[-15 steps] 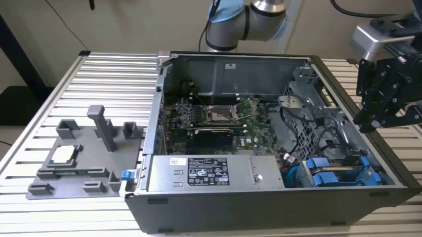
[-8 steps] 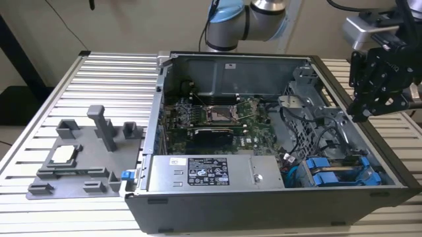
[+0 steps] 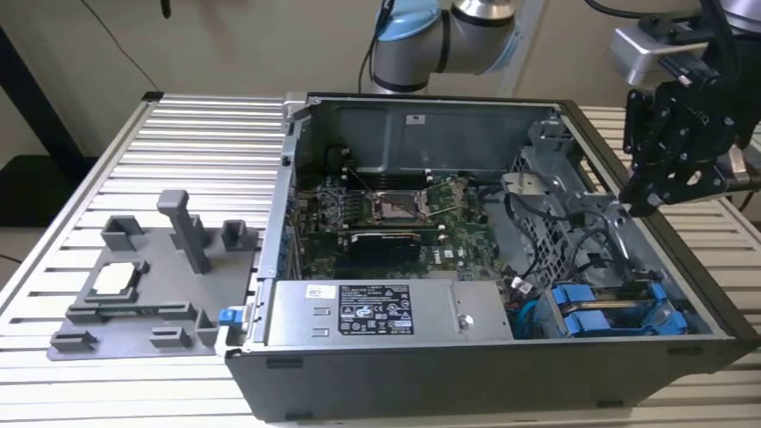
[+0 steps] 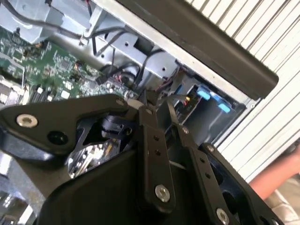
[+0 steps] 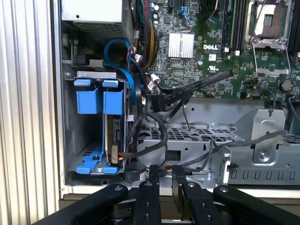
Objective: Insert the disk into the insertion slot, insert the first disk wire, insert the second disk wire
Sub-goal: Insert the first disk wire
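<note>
The hand [image 3: 643,201] was held high at the upper right of the exterior view, above the right wall of the open case [image 3: 476,379], which stood on the slatted bench [image 3: 191,143]. In the first wrist view its fingers [image 5: 153,180] were set narrow, with a slim gap between them, and nothing was seen gripped. What looked to be the disk [image 5: 113,143] was seen edge-on there, already seated in the slot [image 5: 110,123] of the cage [image 5: 70,136] under a blue tab [image 5: 112,102]. In the exterior view that cage lay at the lower right of the case. A second blue tab [image 5: 88,101] was seen over the neighbouring bay. The insertion was therefore judged done, and the wire work was judged to be the step in hand. A black cable [image 5: 165,138] was looped toward the disk's end, where red and yellow strands showed, but whether anything was plugged could not be told. A blue cable [image 5: 132,84] was curved just beside the cage. The wire step was judged to call for a careful drop into a crowded corner and a fine pinch on a small plug. The case also held the green board [image 3: 315,223] and a grey stickered box [image 3: 476,312]. A grey fixture [image 3: 131,303] lay on the bench at the exterior view's left, well apart from the hand.
</note>
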You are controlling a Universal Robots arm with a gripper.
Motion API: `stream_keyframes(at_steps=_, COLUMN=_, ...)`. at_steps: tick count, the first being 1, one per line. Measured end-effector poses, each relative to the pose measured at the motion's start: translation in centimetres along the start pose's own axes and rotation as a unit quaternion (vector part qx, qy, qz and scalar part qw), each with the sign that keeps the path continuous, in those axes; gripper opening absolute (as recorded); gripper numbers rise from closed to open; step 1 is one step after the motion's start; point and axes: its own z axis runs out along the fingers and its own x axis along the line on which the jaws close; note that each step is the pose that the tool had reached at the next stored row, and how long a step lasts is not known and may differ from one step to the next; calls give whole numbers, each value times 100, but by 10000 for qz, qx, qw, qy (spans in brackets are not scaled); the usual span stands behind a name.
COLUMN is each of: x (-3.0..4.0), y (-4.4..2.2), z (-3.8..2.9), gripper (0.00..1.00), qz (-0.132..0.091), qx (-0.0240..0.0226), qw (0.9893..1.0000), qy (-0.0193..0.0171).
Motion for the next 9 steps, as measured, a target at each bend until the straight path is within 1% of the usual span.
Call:
stream_keyframes(at_steps=6, x=-3, y=108, z=-9, gripper=26, qz=1, qx=0, qw=10000, qy=-1)
stream_keyframes(at_steps=9, x=-6, y=206, z=-18, gripper=26, qz=0, qx=0, qw=10000, qy=6)
